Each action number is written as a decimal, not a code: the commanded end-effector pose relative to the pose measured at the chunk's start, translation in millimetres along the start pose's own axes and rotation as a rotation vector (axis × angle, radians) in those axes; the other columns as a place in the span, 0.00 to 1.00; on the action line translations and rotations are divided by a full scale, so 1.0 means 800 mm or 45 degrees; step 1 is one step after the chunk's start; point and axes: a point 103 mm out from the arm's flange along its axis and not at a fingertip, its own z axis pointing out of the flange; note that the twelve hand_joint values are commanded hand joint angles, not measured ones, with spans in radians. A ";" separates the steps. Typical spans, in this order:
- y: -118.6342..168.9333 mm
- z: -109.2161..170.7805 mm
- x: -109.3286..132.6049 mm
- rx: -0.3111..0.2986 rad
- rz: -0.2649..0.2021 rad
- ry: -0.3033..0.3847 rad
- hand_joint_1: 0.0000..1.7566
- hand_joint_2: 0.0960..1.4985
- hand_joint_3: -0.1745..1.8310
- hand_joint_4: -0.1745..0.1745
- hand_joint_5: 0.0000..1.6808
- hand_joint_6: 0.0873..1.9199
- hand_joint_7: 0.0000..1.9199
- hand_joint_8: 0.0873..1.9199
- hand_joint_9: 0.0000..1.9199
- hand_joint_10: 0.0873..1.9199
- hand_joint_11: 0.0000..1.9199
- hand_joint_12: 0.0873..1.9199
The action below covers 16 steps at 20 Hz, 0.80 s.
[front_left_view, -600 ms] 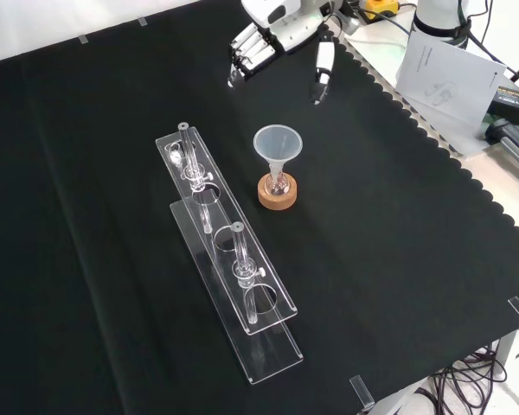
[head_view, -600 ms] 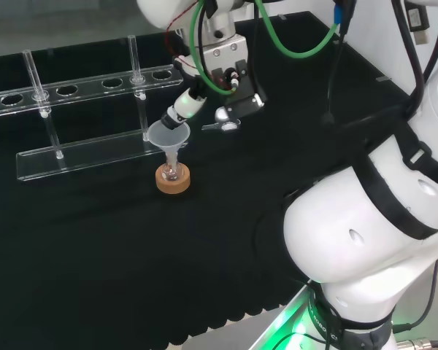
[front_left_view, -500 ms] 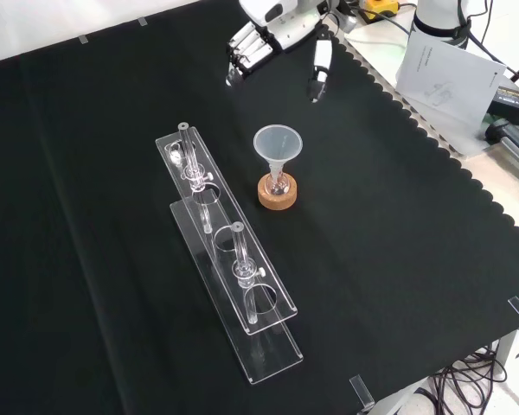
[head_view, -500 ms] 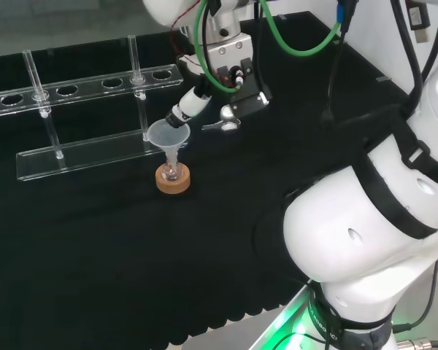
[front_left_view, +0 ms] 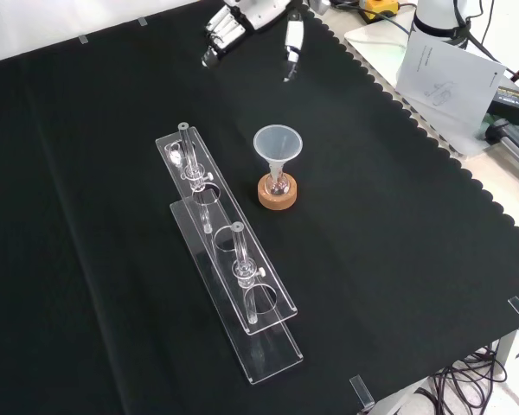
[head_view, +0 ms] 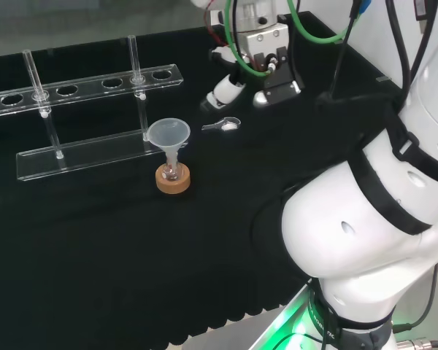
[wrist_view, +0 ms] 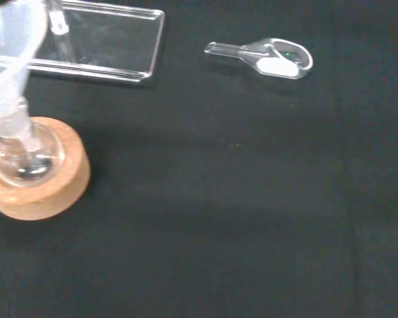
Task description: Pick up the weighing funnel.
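1. Since the earlier pictures the hand [head_view: 225, 89] has gone away from the funnel [head_view: 167, 133]. In the head view it was just above the funnel's rim, and now it is more to the right and farther off. In the front view it has gone higher, to the top edge. The weighing funnel [head_view: 224, 125] lies at the same place on the black cloth [head_view: 95, 255] as before.
2. Nearest in the head view, at the right, are the big white links [head_view: 365, 240] of the arm.
3. Next comes the cork ring [head_view: 173, 179] on the cloth. A small flask [head_view: 173, 171] sits on it, and the funnel stands mouth up with its stem in this flask.
4. A little farther and to the right of the funnel, the weighing funnel lies flat on the cloth. Its short stem points left toward the funnel and does not touch it. In the wrist view a small white patch shows in its bowl; I cannot tell what it is.
5. Behind and to the left stands a clear rack [head_view: 87, 84] with two thin clear tubes [head_view: 133, 58] upright in it.
6. Farthest is the hand. Its fingers [front_left_view: 216, 33] are relaxed and stand apart from the thumb [front_left_view: 291, 41], and they hold nothing. The weighing funnel lies near the hand, on the near side of it, not touched.
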 end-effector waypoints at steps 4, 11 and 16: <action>0.051 0.034 -0.074 0.036 0.010 0.005 0.42 0.48 0.20 0.43 0.23 0.00 0.08 0.32 0.21 0.32 0.13 0.71; 0.099 0.052 -0.094 0.059 -0.036 -0.030 0.43 0.45 0.23 0.47 0.27 0.00 0.13 0.31 0.25 0.30 0.15 0.69; 0.135 0.060 -0.083 0.097 -0.040 -0.075 0.44 0.44 0.25 0.48 0.30 0.00 0.16 0.31 0.27 0.29 0.17 0.69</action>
